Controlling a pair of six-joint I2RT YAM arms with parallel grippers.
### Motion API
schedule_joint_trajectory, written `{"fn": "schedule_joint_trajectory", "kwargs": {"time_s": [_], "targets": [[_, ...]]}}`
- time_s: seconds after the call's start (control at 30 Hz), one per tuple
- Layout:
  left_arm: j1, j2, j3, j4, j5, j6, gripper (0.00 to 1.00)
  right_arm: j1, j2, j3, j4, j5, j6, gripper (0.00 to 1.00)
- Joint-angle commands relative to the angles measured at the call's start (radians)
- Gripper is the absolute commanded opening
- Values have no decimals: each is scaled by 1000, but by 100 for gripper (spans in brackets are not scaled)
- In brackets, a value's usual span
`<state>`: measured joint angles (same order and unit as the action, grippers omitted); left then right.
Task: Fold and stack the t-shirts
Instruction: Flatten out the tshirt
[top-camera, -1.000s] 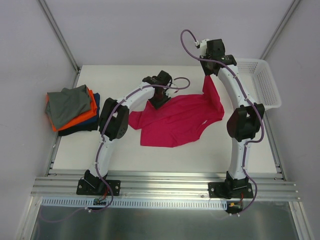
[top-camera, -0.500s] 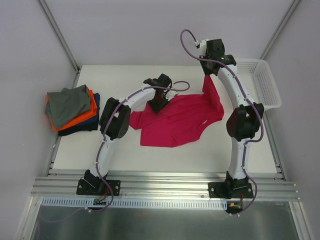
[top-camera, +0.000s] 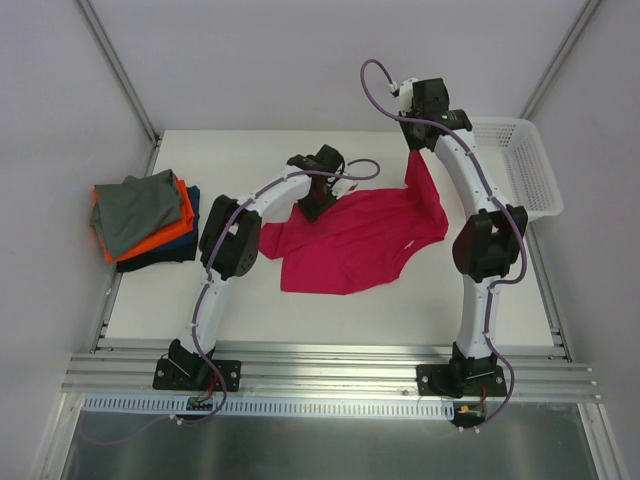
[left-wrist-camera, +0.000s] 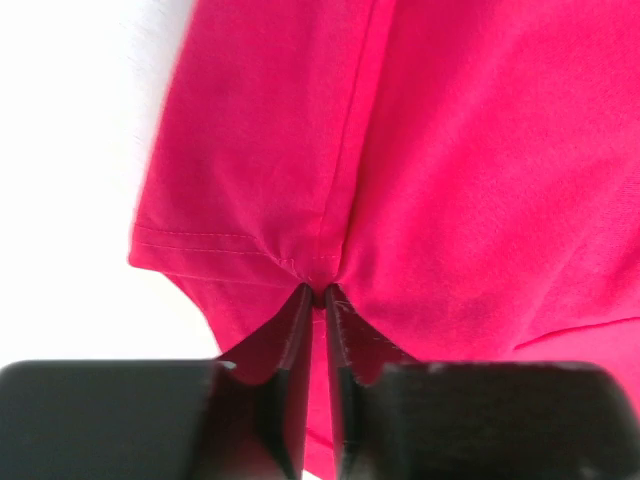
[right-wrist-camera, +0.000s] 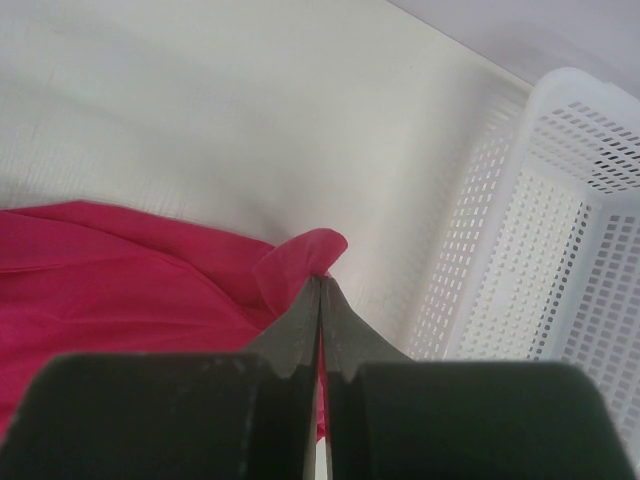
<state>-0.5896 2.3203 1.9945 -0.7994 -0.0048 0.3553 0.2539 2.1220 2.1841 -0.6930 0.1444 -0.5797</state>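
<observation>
Two pinches on magenta t-shirt (top-camera: 350, 240) — left end effector (left-wrist-camera: 318, 291), right end effector (right-wrist-camera: 320, 281).

left arm (top-camera: 262, 195) bowed forward | left gripper (left-wrist-camera: 318, 292) pinched closed | right arm (top-camera: 470, 170) reaching far | right gripper (right-wrist-camera: 320, 280) clamped tight

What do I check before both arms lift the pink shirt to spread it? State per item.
1. Left gripper pinching magenta-pink cloth t-shirt at sleeve seam: ok.
2. Right gripper shut on shirt's raised corner: ok.
3. Shirt lying flat: not ok, rumpled.
4. Folded grey, orange and navy shirt stack apart from the pink shirt: ok.
5. White plastic mesh basket apart from the pink shirt: ok.
6. Grip depth in left jaws: cannot tell.
</observation>
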Motion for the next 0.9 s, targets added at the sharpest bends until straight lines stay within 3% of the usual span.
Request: {"fn": "schedule_joint_trajectory", "kwargs": {"time_s": [0.0, 0.03, 0.07, 0.37, 0.87], "targets": [[-4, -1, 55, -21, -21, 4, 8, -2, -11, 48, 16, 6, 11, 0], [-4, 1, 62, -21, -26, 2, 1, -2, -13, 45, 18, 7, 11, 0], [-3, 4, 73, -21, -29, -1, 0, -2, -13, 46, 16, 7, 11, 0], [1, -1, 85, -21, -52, 16, 0, -2, -16, 46, 16, 9, 9, 0], [151, -142, 328, -21, -198, 131, 0, -67, -128, 123, 41, -9, -28, 0]]}}
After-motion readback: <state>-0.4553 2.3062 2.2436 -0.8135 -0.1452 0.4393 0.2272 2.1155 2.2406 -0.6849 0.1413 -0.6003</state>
